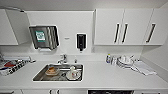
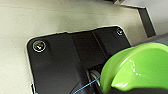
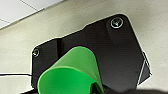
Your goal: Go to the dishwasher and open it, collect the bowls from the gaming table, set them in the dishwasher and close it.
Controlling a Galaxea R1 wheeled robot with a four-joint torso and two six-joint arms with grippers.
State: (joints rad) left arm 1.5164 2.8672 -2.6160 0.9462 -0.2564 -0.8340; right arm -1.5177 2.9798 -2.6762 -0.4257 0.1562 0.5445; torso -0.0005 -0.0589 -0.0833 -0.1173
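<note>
A lime-green bowl (image 2: 136, 67) rides close under the robot's left wrist camera and a darker green bowl (image 3: 71, 72) under the right, while the head camera faces a white kitchen bench (image 1: 107, 75) with a steel sink (image 1: 58, 72). Whether either end effector is pinching its bowl cannot be told. Both bowls look like thin, glossy plastic: probably light, rigid and slippery, best taken by the rim. A dark strip at the bench's lower edge may be the dishwasher (image 1: 110, 92).

an office kitchenette — white worktop (image 1: 105, 75), sink (image 1: 40, 75) with dishes, wall cupboards (image 1: 107, 25), towel dispenser (image 1: 44, 37).
</note>
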